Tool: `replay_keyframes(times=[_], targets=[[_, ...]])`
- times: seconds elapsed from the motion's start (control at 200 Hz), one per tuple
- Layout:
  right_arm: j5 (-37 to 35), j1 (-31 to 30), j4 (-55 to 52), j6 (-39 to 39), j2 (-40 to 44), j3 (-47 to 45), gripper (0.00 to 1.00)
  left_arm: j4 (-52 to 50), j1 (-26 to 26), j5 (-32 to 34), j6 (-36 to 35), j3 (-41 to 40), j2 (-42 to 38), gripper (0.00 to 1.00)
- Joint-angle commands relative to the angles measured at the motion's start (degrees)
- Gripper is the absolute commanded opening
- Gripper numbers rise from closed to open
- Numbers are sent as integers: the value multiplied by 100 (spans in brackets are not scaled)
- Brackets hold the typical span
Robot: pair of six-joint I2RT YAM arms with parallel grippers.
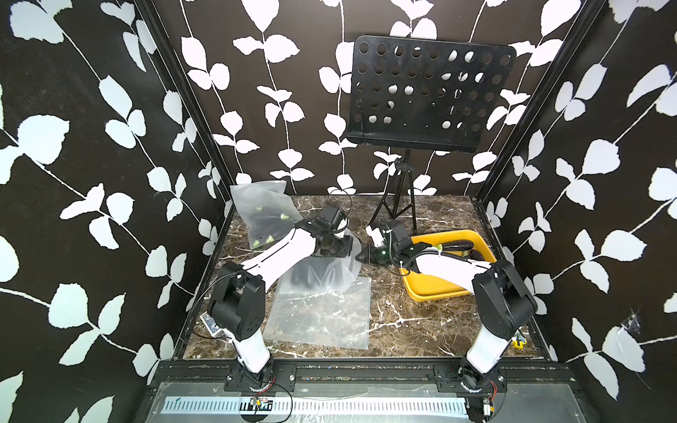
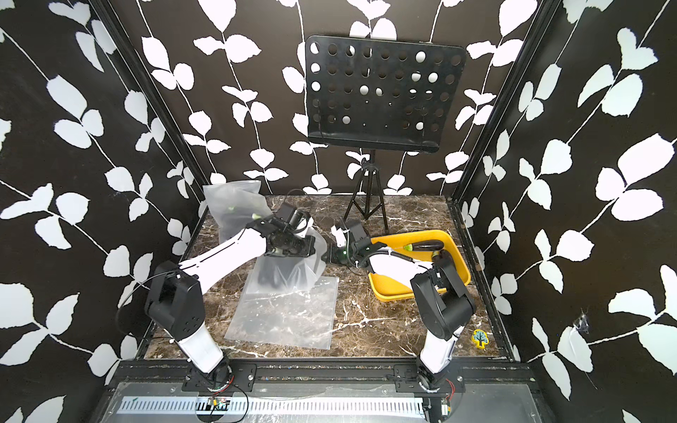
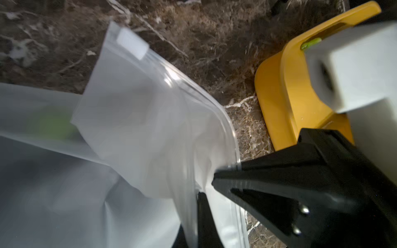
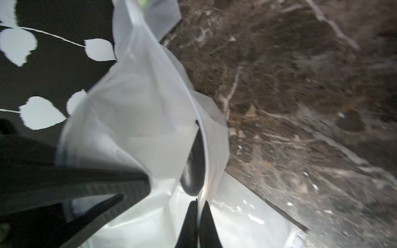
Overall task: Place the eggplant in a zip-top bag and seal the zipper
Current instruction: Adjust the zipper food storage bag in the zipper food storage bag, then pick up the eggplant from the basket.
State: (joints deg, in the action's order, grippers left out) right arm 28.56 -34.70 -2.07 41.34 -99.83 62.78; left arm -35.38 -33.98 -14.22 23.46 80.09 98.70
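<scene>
Flat spare bag [image 1: 322, 315]: nearest loose item, empty and flat on the marble table [image 1: 421, 329], its far edge under the hanging bag.
Zip-top bag [image 1: 318, 274]: held up off the table at centre, between the two grippers; the frosted film is creased and sagging.
Eggplant [image 4: 192, 165]: inside that bag, low down, a dark glossy shape seen through the mouth.
Left gripper [image 1: 331, 255]: jaws fully closed on the bag's rim, reaching down from above.
Right gripper [image 4: 198, 221]: jaws fully closed, pinching the zipper edge from the right.
Mouth: looks unsealed and gaping; the white slider [image 3: 133, 44] sits at one end of the track.
Bag handling: likely light, limp and slippery. The film would slide out of a loose pinch and crumple if pushed.
Eggplant handling: probably firm and smooth-skinned, heavy enough to drag the bag down.
Where to hold: the stiffer zipper band beside the slider, not the thin film. One gripper would anchor the end while the other runs the track.
Yellow tray [image 1: 432, 289]: on the right, holding more eggplants [image 1: 458, 243].
Far-left bag [image 1: 263, 212]: leaning at the wall, already filled.
</scene>
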Motion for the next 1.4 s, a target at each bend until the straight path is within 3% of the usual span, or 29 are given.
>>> replay_keyframes(times=[0.0,0.105,0.165,0.235,0.295,0.365,0.425,0.46,0.475,0.745,0.935,1.225,1.39], targets=[[-419,80,-137,-160,618,-232,0,326,-103,-108,135,50,-242,0],[-471,280,-398,-240,765,-463,0,387,-217,-98,161,57,-149,0],[-436,400,-543,-337,952,-542,28,453,-304,-114,203,51,-58,0],[-260,540,-486,-426,1168,-664,40,696,-401,-206,365,-41,53,0],[-259,703,-498,-500,1395,-755,59,866,-472,-284,492,-79,159,0],[-354,966,-782,-661,1665,-767,65,926,-529,-320,546,-35,274,0],[-522,1234,-985,-776,1879,-822,77,993,-536,-319,562,-28,313,0],[-750,1392,-1213,-928,2007,-829,97,1019,-539,-310,568,-22,315,0],[-854,1454,-1291,-999,2053,-836,99,1023,-534,-310,558,-14,317,0],[-3143,2490,-2498,-1748,2919,-1014,99,958,-529,-187,419,7,276,0],[-4192,3210,-3361,-2136,2413,-738,98,1138,-530,-155,401,-170,238,0],[-4643,3610,-3402,-2530,1616,-534,97,1133,-433,-223,284,-155,261,0],[-4390,3854,-3257,-2748,1361,-445,97,1242,-384,-273,346,-207,273,0]])
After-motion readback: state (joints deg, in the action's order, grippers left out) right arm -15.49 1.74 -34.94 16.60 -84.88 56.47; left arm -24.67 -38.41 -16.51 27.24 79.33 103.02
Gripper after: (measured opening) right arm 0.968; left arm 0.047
